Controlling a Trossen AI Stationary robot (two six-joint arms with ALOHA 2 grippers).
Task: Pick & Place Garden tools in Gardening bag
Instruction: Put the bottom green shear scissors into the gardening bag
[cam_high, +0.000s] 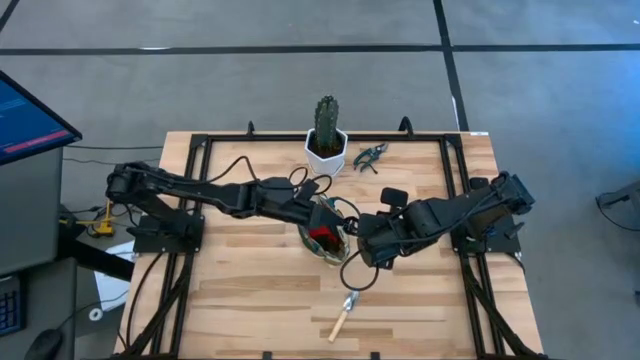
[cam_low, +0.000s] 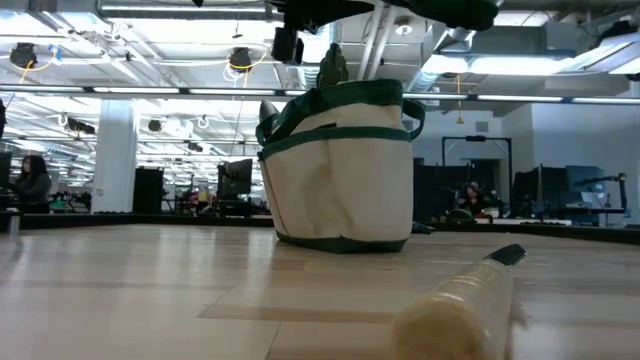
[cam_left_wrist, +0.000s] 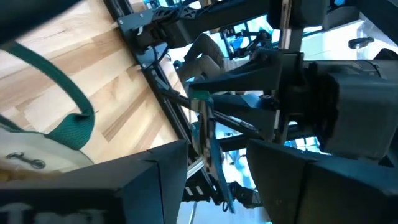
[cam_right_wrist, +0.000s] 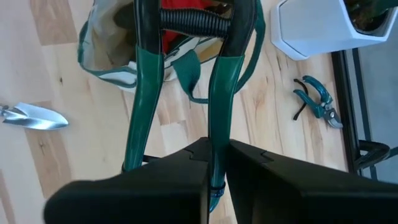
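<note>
In the high view the left arm reaches in from the left edge, and its gripper (cam_high: 318, 210) is above the back part of the gardening bag (cam_high: 325, 240), which stands at the middle of the bench (cam_high: 250, 290); whether its fingers are spread or closing on anything I cannot tell. Inside the bag's open mouth shows a red piece (cam_high: 322, 237). Below the bag, toward the bottom centre of the frame, a trowel (cam_high: 344, 314) lies with its long axis running from lower left to upper right, wooden handle lower left, metal blade toward the bag. Right of the bag, the right gripper (cam_high: 362, 240) is pinching a green handle of a spring-handled tool. At upper right of centre, dark pruning shears (cam_high: 370, 156) lie beside the white pot (cam_high: 326, 153) holding a cactus (cam_high: 326, 118).
</note>
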